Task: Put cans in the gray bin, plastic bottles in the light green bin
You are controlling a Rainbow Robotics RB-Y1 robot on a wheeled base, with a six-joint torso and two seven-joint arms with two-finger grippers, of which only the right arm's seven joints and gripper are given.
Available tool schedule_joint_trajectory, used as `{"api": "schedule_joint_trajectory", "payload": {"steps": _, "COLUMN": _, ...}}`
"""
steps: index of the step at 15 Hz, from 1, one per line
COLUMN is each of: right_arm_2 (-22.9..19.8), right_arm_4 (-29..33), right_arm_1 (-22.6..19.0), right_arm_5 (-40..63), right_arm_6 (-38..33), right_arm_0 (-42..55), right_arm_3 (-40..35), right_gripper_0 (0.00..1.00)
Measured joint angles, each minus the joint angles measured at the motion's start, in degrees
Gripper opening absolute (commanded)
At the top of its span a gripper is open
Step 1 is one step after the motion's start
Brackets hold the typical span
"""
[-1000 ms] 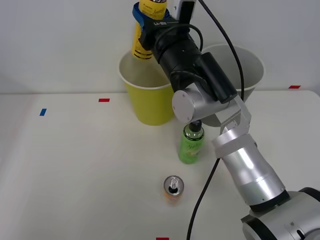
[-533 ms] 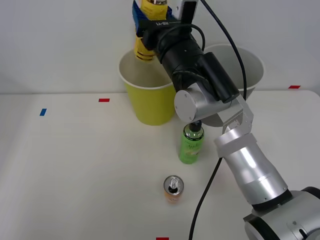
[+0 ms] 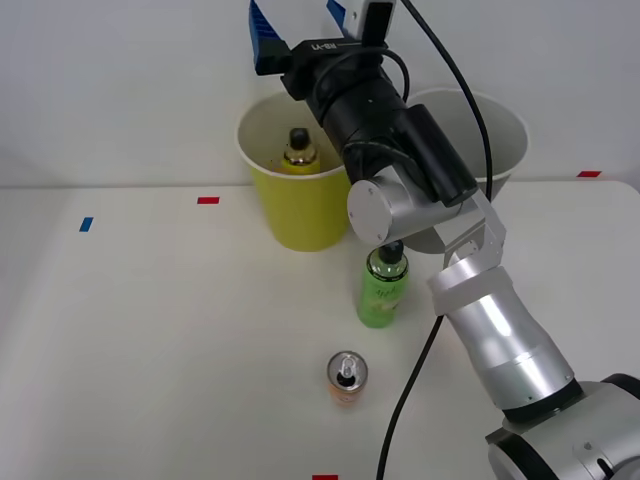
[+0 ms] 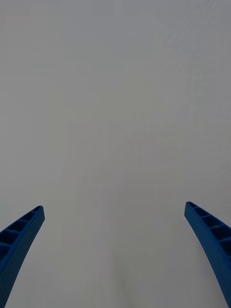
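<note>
Right claw (image 3: 300, 22) spread, empty — above yellow bottle (image 3: 298, 150) in light green bin (image 3: 300, 205).

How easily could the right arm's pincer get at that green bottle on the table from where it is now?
Probably yes, fairly easily. The pincer is open and holds nothing, up above the light green bin. The green bottle stands upright in front of that bin with bare table around it, though the arm's own elbow hangs just above it.

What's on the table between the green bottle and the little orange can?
Nothing. In the front view, the stretch of white table between the green plastic bottle and the small orange metal can is bare.
</note>
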Motion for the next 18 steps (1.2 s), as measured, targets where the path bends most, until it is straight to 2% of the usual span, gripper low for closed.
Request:
{"api": "schedule_joint_trajectory", "payload": {"steps": 5, "right_arm_2": 0.21, "right_arm_4": 0.00, "right_arm_1": -0.70, "right_arm_5": -0.65, "right_arm_6": 0.03, "right_arm_0": 0.00, "right_arm_3": 0.03, "right_gripper_0": 1.00}}
{"api": "schedule_joint_trajectory", "payload": {"steps": 10, "right_arm_2": 1.59, "right_arm_4": -0.18, "right_arm_1": -3.76, "right_arm_5": -3.61, "right_arm_6": -0.26, "right_arm_0": 0.46, "right_arm_3": -1.32, "right_gripper_0": 1.00}}
{"api": "schedule_joint_trajectory", "payload": {"steps": 14, "right_arm_2": 2.77, "right_arm_4": -1.06, "right_arm_1": -7.71, "right_arm_5": -2.46, "right_arm_6": -1.50, "right_arm_0": 4.73, "right_arm_3": -9.10, "right_gripper_0": 1.00}}
{"api": "schedule_joint_trajectory", "payload": {"steps": 18, "right_arm_2": 1.83, "right_arm_4": -2.10, "right_arm_1": -12.43, "right_arm_5": 9.41, "right_arm_6": -3.07, "right_arm_0": 10.03, "right_arm_3": -23.33, "right_gripper_0": 1.00}}
